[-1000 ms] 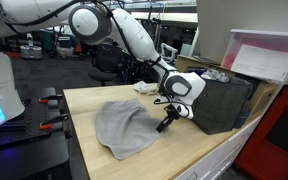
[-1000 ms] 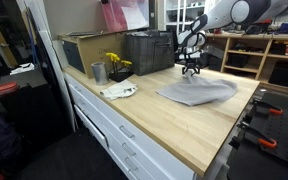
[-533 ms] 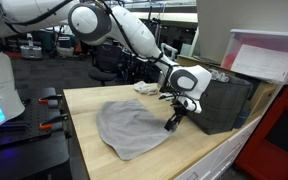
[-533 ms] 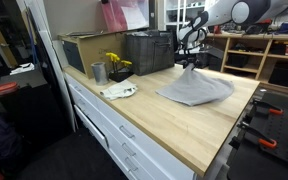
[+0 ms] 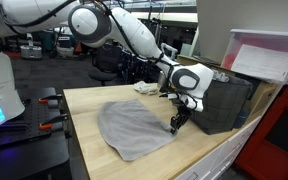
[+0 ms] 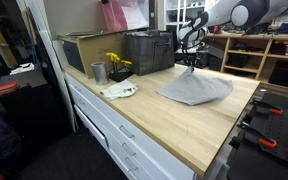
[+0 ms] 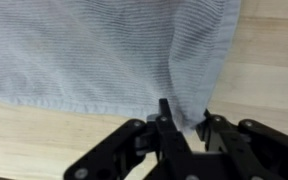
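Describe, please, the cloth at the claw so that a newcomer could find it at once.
Look at the light wooden worktop that bears the dark crate. Spread over its middle lies a grey cloth, one edge raised between the fingers of the claw. It is broad, smooth and grey, unlike the small white crumpled rag behind it.

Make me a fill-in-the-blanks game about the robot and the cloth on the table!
1. The grey cloth lies on a ___ table.
2. The flowers next to the metal cup are ___.
3. In the wrist view, a fold of the cloth sits ___ the two jaws.

Missing words: wooden; yellow; between.
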Available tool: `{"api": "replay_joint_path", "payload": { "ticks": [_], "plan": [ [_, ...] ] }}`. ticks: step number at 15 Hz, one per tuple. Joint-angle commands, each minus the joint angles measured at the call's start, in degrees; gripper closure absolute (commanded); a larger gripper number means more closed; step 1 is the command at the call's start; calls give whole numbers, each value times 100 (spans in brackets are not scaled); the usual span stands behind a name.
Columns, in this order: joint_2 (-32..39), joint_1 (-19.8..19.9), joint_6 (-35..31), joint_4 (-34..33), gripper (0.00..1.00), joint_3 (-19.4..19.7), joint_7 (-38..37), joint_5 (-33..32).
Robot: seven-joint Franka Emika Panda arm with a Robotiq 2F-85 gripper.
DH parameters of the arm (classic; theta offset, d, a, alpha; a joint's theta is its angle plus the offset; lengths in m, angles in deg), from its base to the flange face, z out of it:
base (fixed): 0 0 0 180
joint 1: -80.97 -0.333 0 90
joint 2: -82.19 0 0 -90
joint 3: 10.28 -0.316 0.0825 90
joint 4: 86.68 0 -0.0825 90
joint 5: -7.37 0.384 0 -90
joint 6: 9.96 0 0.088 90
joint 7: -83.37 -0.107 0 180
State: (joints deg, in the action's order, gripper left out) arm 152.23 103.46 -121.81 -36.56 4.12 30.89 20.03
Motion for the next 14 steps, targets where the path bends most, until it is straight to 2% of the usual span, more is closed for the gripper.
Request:
{"api": "replay_joint_path", "payload": {
  "ticks": [1,6,9,14],
  "plan": [
    [94,-3,-265,-91,38,67,-323,23],
    [-307,58,-965,502,2,6,-168,134],
    [-739,90,-1098,1158,0,-195,465,187],
    [-1419,147,-891,2438,0,-672,1939,255]
  ]
}}
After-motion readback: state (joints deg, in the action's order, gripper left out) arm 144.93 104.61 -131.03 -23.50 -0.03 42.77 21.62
